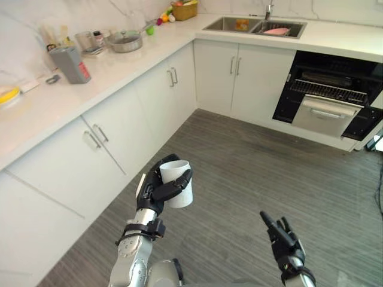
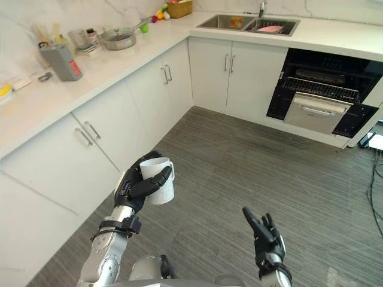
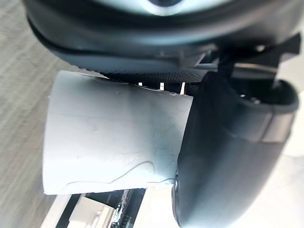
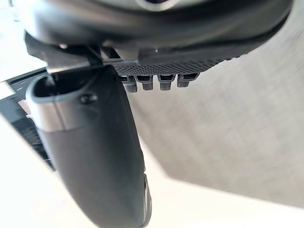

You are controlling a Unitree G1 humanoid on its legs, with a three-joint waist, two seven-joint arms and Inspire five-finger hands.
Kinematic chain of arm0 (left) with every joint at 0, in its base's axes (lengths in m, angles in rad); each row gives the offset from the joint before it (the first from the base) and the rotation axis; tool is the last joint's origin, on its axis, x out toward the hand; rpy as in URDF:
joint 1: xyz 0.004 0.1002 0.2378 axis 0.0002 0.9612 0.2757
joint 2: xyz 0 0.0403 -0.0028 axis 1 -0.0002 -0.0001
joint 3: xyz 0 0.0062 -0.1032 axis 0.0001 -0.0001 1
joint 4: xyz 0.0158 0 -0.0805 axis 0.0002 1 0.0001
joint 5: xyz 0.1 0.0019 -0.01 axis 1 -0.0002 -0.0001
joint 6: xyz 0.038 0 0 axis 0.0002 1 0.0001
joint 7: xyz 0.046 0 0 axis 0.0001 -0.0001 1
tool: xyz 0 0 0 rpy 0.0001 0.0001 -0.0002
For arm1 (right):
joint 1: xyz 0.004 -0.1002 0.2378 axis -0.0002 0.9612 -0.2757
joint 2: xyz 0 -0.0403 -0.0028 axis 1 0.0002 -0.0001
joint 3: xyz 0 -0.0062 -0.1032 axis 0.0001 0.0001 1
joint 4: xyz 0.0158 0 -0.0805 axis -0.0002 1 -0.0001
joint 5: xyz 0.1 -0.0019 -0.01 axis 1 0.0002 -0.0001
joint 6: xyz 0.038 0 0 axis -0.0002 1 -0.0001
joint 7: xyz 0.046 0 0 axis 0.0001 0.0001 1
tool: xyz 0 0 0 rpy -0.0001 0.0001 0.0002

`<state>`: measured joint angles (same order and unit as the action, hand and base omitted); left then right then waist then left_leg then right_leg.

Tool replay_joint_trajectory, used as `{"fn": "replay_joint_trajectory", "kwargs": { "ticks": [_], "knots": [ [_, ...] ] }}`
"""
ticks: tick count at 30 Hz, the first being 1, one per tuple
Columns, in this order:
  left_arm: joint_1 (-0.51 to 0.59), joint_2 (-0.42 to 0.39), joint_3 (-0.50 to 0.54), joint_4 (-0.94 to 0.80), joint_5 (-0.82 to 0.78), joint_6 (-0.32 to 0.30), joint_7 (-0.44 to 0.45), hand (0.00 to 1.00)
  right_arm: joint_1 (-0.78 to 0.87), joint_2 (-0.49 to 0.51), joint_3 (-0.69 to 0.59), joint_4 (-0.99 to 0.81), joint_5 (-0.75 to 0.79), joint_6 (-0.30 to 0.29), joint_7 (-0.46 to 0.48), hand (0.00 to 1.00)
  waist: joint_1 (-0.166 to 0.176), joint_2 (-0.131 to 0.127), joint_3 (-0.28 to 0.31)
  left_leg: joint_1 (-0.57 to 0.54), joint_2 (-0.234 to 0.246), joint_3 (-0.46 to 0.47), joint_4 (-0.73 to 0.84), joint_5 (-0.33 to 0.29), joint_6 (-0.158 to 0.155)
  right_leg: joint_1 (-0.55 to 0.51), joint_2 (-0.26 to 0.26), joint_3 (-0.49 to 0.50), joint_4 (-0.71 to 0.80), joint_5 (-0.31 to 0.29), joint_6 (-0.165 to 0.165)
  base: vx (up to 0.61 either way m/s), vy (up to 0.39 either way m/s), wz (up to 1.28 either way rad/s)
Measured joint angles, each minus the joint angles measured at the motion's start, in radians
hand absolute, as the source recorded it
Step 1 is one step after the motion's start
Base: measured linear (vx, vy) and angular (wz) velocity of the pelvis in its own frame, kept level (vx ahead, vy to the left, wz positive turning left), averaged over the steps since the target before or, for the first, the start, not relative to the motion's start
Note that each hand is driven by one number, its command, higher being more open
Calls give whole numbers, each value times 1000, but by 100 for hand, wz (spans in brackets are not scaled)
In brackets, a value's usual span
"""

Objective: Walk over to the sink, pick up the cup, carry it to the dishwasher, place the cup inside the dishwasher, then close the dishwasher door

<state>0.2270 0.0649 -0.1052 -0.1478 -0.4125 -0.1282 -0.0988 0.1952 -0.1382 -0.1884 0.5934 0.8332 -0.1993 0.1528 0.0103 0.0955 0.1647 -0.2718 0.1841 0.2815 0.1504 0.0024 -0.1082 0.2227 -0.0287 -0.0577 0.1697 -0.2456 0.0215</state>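
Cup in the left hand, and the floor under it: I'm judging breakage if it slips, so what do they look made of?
The cup, held in the left hand, looks like glazed ceramic: plain white, opaque, thick-rimmed, with a soft sheen; hard plastic is not ruled out. The floor looks like grey wood-look laminate or vinyl: streaked grain in long planks, matte.

Cup (image 1: 179,201): middle of wall covered by curled fingers of left hand (image 1: 152,194); only upper part of inside seen. In left wrist view, one side of cup hidden behind thumb.
Dishwasher (image 1: 328,95): right end cut off by right edge; dark interior behind rack not readable.
Sink (image 1: 224,24), far: orange item (image 1: 242,24) and pink item (image 1: 276,30) too small to be identified.
Basket (image 1: 184,10), far: top cut off by edge.
Yellow object (image 1: 6,95), left: cut off by edge.
Right hand (image 1: 286,242): wrist cut off at near edge.
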Motion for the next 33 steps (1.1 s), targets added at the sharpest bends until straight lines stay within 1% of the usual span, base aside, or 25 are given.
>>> {"fn": "replay_joint_trajectory", "kwargs": {
  "ticks": [1,2,3,5,7,8,9,11,13,15,16,17,18,19,20,21,23,24,25,26,27,28,30,32,33],
  "knots": [
    [-8,8,0,-4,10,-24,2,0,-4,7,6,0,3,-1,-1,100,9,-10,-7,27,-17,-8,36,108,53,50,-19,19,-7,-22,22,483,241,-41],
    [-8,9,1,-3,15,-32,9,0,-5,10,13,0,7,-1,-1,100,6,-22,-13,35,-27,-20,60,127,88,69,-37,23,-3,-27,29,713,332,-30],
    [-13,11,12,-2,25,-53,28,0,-19,13,37,-4,11,-1,-2,100,-9,-54,-13,31,-48,-16,173,33,138,82,-80,28,51,-26,33,586,278,-9],
    [-17,5,36,-2,56,-62,51,0,-17,14,49,-32,10,6,-4,100,-8,-79,-25,45,-61,10,292,-75,147,63,-126,33,194,-22,38,647,294,-27],
    [-18,10,59,-3,105,-76,76,0,-29,29,48,-53,7,23,-13,100,1,-125,-36,126,-113,64,295,-151,157,-29,-219,10,464,22,108,569,249,-47],
    [-24,20,68,-5,128,-88,82,0,-31,47,48,-79,5,25,-20,100,-1,-156,-35,185,-157,86,288,-197,171,-114,-302,-9,677,137,133,425,175,-28],
    [-26,22,66,-7,143,-88,90,0,-28,55,49,-89,-3,25,-21,100,-5,-164,-39,210,-169,93,288,-219,175,-157,-338,-15,779,173,117,595,188,-24],
    [-26,29,60,-12,181,-88,104,0,-24,73,73,-115,-49,29,-25,100,-29,-148,-33,328,-167,97,252,-274,171,-329,-372,-69,1048,119,27,565,118,-17],
    [-34,29,44,-13,183,-89,104,0,-7,95,86,-178,-63,30,-30,100,-43,-130,-22,432,-158,100,152,-267,158,-443,-354,-145,1036,63,12,414,60,-12],
    [-49,37,25,-14,176,-91,93,0,17,108,89,-271,-74,30,-31,100,-69,-110,-20,500,-137,100,74,-258,142,-526,-304,-231,813,45,20,500,20,8],
    [-65,48,16,-15,135,-98,57,0,25,108,86,-323,-86,30,-30,100,-79,-110,-20,527,-124,98,48,-258,141,-541,-246,-284,521,70,36,466,-96,8],
    [-77,58,7,-15,89,-100,21,0,39,109,81,-369,-91,30,-30,100,-80,-126,-30,559,-129,98,24,-259,138,-535,-185,-302,222,168,37,612,-162,3],
    [-80,69,-3,-16,57,-104,9,0,62,110,81,-410,-91,27,-30,100,-81,-157,-48,586,-152,83,18,-271,117,-525,-156,-312,61,280,22,548,-164,7],
    [-84,87,-16,-15,35,-105,4,0,92,110,84,-448,-91,18,-27,100,-88,-195,-65,619,-180,54,18,-291,86,-518,-152,-293,17,413,-47,588,-164,28],
    [-100,64,-34,23,25,-108,-5,0,97,84,75,-453,-90,4,-23,100,-104,-153,-65,657,-150,24,17,-328,70,-507,-132,-282,64,458,-88,531,-134,21],
    [-110,50,-58,41,18,-101,-9,0,82,59,64,-443,-89,7,-35,100,-103,-116,-64,665,-118,18,33,-327,78,-506,-97,-274,102,407,-91,486,-139,0],
    [-118,52,-100,43,18,-107,-11,0,79,70,57,-444,-89,3,-45,100,-94,-104,-57,654,-81,31,135,-322,82,-526,-74,-267,186,314,-109,350,-180,-39],
    [-119,55,-130,47,20,-107,-16,0,82,91,55,-445,-90,1,-50,100,-91,-84,-50,584,-14,45,326,-307,106,-515,-53,-282,223,265,-119,392,-227,-35],
    [-121,51,-139,47,20,-108,-21,0,83,98,49,-450,-90,0,-51,100,-89,-82,-44,548,14,51,431,-289,131,-518,-57,-283,279,233,-128,362,-168,-30],
    [-119,41,-150,49,24,-110,-29,0,87,100,36,-458,-91,-1,-51,100,-80,-81,-36,499,58,72,605,-220,132,-508,-50,-277,328,157,-116,352,-160,-58],
    [-98,29,-162,65,47,-111,-34,0,93,91,17,-459,-91,-1,-52,100,-64,-33,-25,417,147,29,818,42,111,-423,15,-257,276,129,-112,380,-88,-65],
    [-87,29,-163,71,57,-112,-35,0,96,89,16,-460,-90,-2,-53,100,-61,-21,-30,368,166,8,888,56,86,-391,33,-256,234,130,-110,382,-66,-60],
    [-83,39,-163,73,64,-113,-37,0,95,94,-3,-471,-90,-3,-51,100,-62,-23,-29,222,189,23,1000,-61,90,-306,40,-235,144,136,-105,457,-26,-32],
    [-79,38,-158,74,58,-125,-36,0,92,79,-8,-483,-91,-13,-51,100,-56,-38,-22,167,187,96,804,-167,88,-220,35,-199,71,148,-98,478,-49,-42],
    [-79,34,-158,74,55,-131,-36,0,89,78,-8,-487,-92,-14,-51,100,-56,-40,-23,166,164,96,687,-177,77,-202,28,-191,65,150,-103,436,-15,-46]
  ]
}}
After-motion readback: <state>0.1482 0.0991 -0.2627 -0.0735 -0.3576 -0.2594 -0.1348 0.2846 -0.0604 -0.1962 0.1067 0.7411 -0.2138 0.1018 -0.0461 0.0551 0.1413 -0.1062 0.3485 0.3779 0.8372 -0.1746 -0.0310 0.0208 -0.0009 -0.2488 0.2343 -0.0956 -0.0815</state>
